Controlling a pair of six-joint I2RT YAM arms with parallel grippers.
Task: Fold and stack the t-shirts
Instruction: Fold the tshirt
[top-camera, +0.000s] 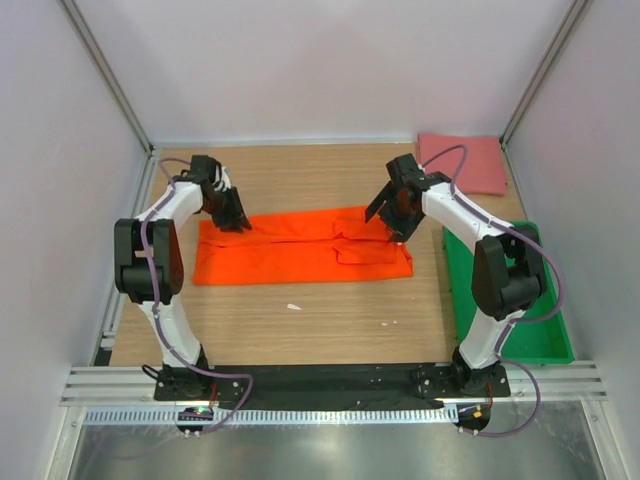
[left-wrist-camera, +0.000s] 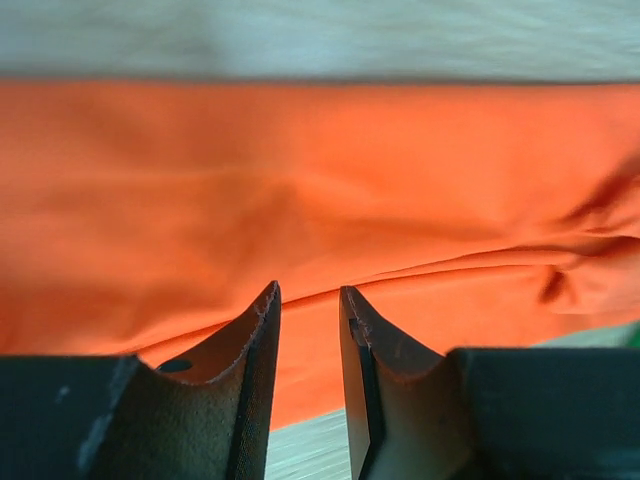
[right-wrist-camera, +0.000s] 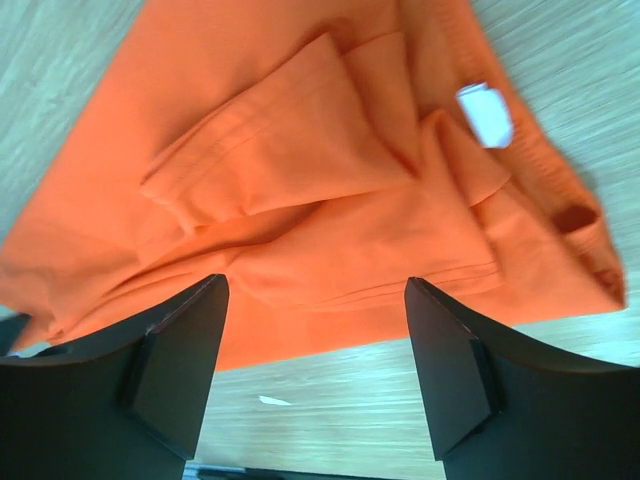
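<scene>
Top external — green tray (top-camera: 545, 345) right of orange t-shirt (top-camera: 300, 250), pink t-shirt (top-camera: 480, 170) beyond

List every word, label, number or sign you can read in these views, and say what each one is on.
No text can be read in any view.
White tag at the collar of the orange t-shirt: too blurred in the right wrist view to tell whether it carries print.
Pink-red t-shirt and green tray: no lettering visible from the top view.
</scene>
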